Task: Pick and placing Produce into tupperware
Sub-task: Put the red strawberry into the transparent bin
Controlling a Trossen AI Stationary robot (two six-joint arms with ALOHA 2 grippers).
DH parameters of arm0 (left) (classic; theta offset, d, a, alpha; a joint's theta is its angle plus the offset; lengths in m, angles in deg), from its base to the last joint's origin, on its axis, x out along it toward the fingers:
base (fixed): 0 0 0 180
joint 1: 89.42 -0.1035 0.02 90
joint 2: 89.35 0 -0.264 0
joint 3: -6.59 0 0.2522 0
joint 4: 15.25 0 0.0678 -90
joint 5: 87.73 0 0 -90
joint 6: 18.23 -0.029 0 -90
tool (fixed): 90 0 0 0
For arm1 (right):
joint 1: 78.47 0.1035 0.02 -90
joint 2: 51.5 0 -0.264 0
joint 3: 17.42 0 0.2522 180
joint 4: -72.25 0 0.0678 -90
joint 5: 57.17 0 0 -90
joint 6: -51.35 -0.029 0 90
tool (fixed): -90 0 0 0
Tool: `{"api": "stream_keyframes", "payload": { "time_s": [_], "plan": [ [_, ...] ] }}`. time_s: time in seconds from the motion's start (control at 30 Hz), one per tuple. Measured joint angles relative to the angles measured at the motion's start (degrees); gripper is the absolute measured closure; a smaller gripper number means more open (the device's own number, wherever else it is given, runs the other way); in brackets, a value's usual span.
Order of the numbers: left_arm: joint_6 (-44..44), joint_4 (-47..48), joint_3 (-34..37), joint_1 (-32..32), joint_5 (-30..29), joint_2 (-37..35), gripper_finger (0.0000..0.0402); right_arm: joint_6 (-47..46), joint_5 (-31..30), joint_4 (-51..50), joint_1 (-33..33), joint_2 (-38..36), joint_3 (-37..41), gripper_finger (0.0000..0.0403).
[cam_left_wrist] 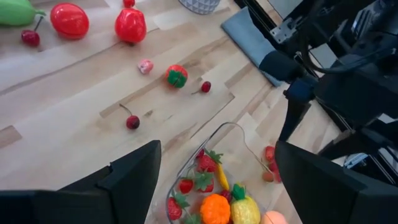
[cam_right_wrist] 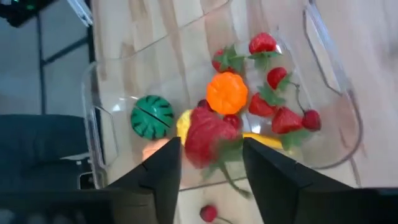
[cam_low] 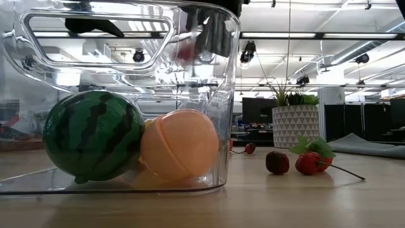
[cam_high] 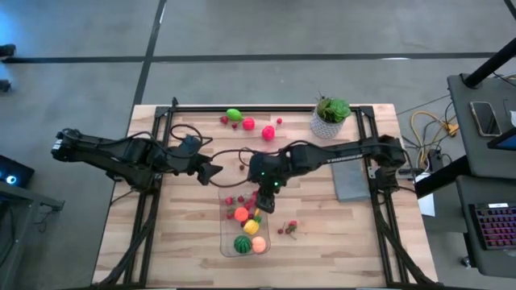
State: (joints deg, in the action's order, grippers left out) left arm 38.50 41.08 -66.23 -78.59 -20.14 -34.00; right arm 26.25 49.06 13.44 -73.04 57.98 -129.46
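The clear tupperware [cam_high: 230, 246] stands at the near middle of the table. It holds a watermelon [cam_right_wrist: 152, 116], an orange piece [cam_right_wrist: 227, 92], a peach ball [cam_low: 180, 144] and several strawberries. My right gripper [cam_right_wrist: 211, 155] hangs over the tupperware [cam_right_wrist: 93, 87], pointing steeply down, its fingers apart. A blurred red strawberry [cam_right_wrist: 208, 140] shows between them. My left gripper [cam_high: 216, 172] waits open above the table, just left of the tupperware's far end. More produce lies at the far edge: a green piece [cam_high: 234, 114] and red pieces [cam_high: 248, 123]. My right gripper has the red strawberry [cam_right_wrist: 205, 134] between its fingertips, which come from above over the tupperware's inside. The strawberry is blurred and a thin gap shows beside one finger [cam_right_wrist: 258, 165]. I cannot tell whether the fingers touch it.
A potted plant [cam_high: 330, 114] stands at the far right, with a flat grey slab [cam_high: 352, 184] nearer, by the right arm. Small cherries [cam_low: 310, 161] lie on the wood right of the tupperware, and loose small red pieces [cam_left_wrist: 177, 76] lie beyond its far end.
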Motion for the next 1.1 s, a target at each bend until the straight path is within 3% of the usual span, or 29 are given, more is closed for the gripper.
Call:
{"api": "stream_keyframes", "payload": {
  "time_s": [0.23, 0.37, 0.57, 0.67, 0.8, 0.93, 1.1],
  "plan": [
    [0.0, 0.1, 0.3, 0.0, 0.0, 0.0, 0.0102, 0.2, -6.0, -6.9, 1.4, -1.2, -2.6, 0.0167],
    [-0.7, 0.5, 0.4, 0.0, 0.8, 0.0, 0.0102, 1.3, -11.1, -17.4, 3.2, -3.8, -2.4, 0.0143],
    [-5.2, 0.4, 1.1, 0.2, 5.8, 1.2, 0.0102, -3.2, -25.6, -29.3, 7.3, -6.9, -1.5, 0.0133],
    [-5.6, 0.3, 1.4, 0.2, 8.6, 2.4, 0.0102, -9.0, -28.3, -29.7, 8.0, -8.8, -1.5, 0.0137],
    [-3.7, 0.2, 1.3, -0.2, 6.0, 4.1, 0.0102, -16.8, -31.8, -30.0, 8.3, -10.5, -1.3, 0.0142],
    [-3.2, 4.2, 1.1, -4.5, 0.3, 4.6, 0.0102, -20.1, -34.5, -30.6, 8.1, -11.8, -1.3, 0.0144],
    [-9.2, 11.2, 1.4, -18.8, 3.7, 5.3, 0.0102, -22.2, -34.8, -31.6, 6.3, -12.2, -1.1, 0.0145]
  ]
}}
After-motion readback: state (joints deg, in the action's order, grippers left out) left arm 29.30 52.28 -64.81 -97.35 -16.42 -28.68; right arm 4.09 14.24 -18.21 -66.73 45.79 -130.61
